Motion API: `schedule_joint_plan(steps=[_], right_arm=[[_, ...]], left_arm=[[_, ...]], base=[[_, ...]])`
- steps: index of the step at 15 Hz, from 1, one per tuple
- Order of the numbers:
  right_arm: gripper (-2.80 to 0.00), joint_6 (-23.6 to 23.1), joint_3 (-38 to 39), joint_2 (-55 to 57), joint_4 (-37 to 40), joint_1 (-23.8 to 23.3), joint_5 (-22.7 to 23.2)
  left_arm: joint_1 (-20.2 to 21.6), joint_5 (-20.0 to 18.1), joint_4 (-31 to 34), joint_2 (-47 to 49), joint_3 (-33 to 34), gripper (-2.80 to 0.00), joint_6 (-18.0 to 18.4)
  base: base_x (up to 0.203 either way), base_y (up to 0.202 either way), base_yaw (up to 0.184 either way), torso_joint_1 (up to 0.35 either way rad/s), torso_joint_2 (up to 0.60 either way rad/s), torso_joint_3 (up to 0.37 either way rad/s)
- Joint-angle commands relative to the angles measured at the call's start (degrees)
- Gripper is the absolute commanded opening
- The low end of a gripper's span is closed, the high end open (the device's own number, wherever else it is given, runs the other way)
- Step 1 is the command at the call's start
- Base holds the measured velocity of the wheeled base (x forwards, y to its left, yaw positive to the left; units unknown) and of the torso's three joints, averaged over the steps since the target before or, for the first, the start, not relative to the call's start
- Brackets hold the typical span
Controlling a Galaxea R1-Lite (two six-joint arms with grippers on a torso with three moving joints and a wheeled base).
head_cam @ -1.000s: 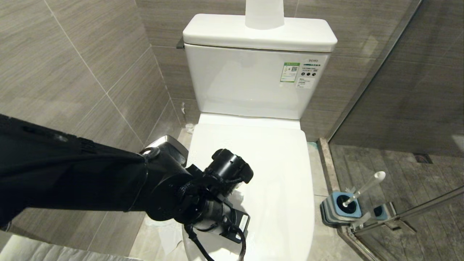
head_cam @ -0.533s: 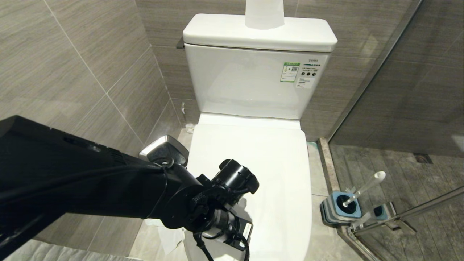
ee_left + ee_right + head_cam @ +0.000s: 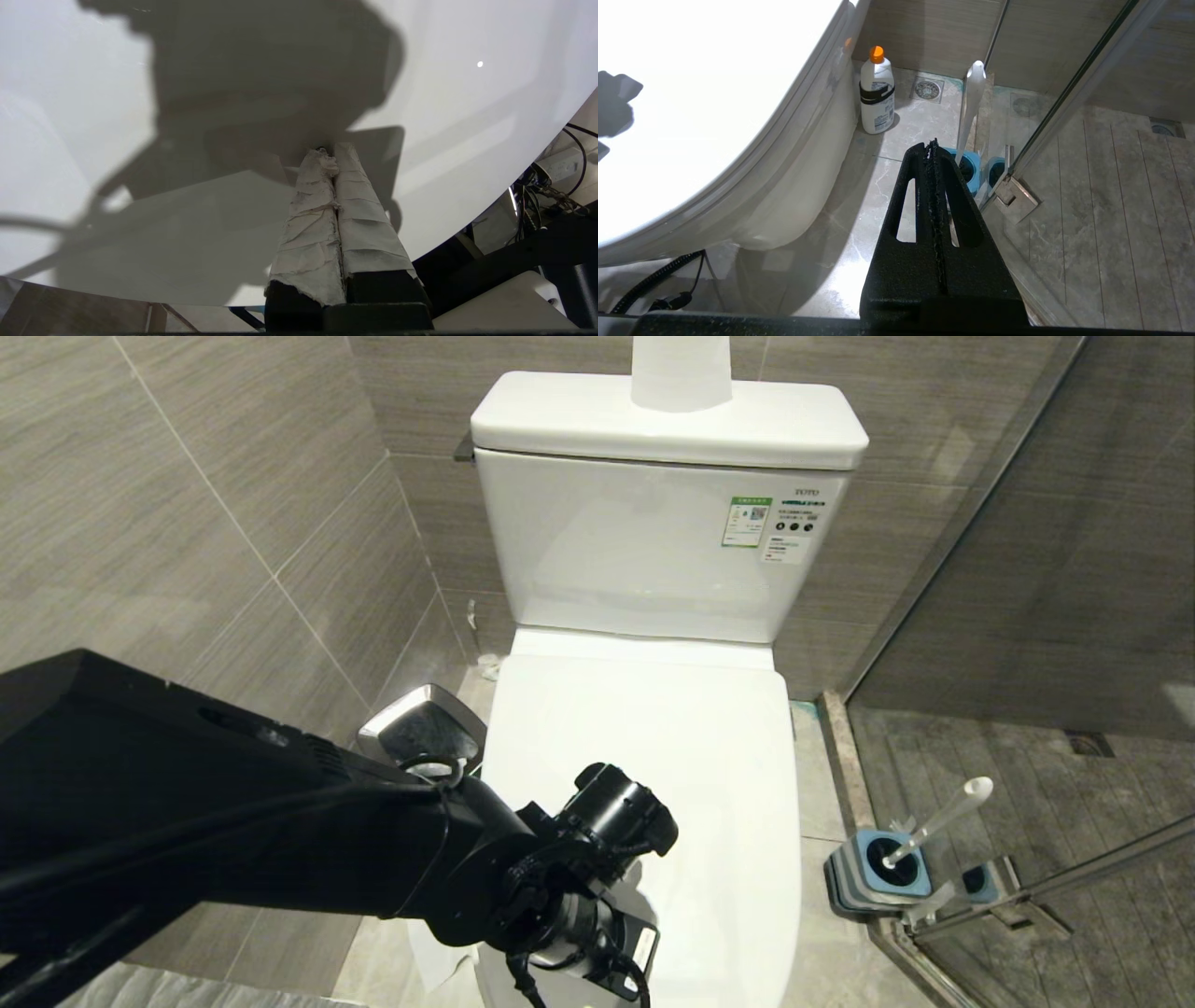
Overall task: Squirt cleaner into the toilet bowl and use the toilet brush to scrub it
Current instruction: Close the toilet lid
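Note:
The white toilet [image 3: 691,747] has its lid down, so the toilet bowl is hidden and no cleaner shows. My left arm's wrist [image 3: 569,887] hangs over the lid's near left part; its fingers do not show from the head. In the left wrist view my left gripper [image 3: 332,151] is shut and empty, its white-wrapped tips at the lid [image 3: 467,140]. The toilet brush [image 3: 938,821] leans in its blue holder [image 3: 882,868] on the floor to the right. My right gripper [image 3: 932,144] is shut and empty, low beside the toilet [image 3: 691,116], short of the brush handle [image 3: 971,102] and holder [image 3: 969,165].
A chrome-lidded bin [image 3: 425,728] stands left of the toilet under my arm. A white bottle with an orange cap [image 3: 877,93] stands on the floor against the toilet's base. A glass shower door [image 3: 1027,877] with a metal hinge [image 3: 1015,198] borders the right. A white roll [image 3: 681,369] sits on the tank.
My left arm has slid toward the lid's near edge and a little to the right. The right arm and the brush have kept still.

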Motion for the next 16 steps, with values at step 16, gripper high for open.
schedule_joint_plan(steps=[16], right_arm=[[-2.80,-0.04,0.70,-0.12,-0.02,-0.04,0.03]], left_arm=[[12.41,2.16,-2.45,-21.18,-3.88,-2.80,7.20]], base=[[0.000,0.000,0.000,0.000,0.00,0.000]])
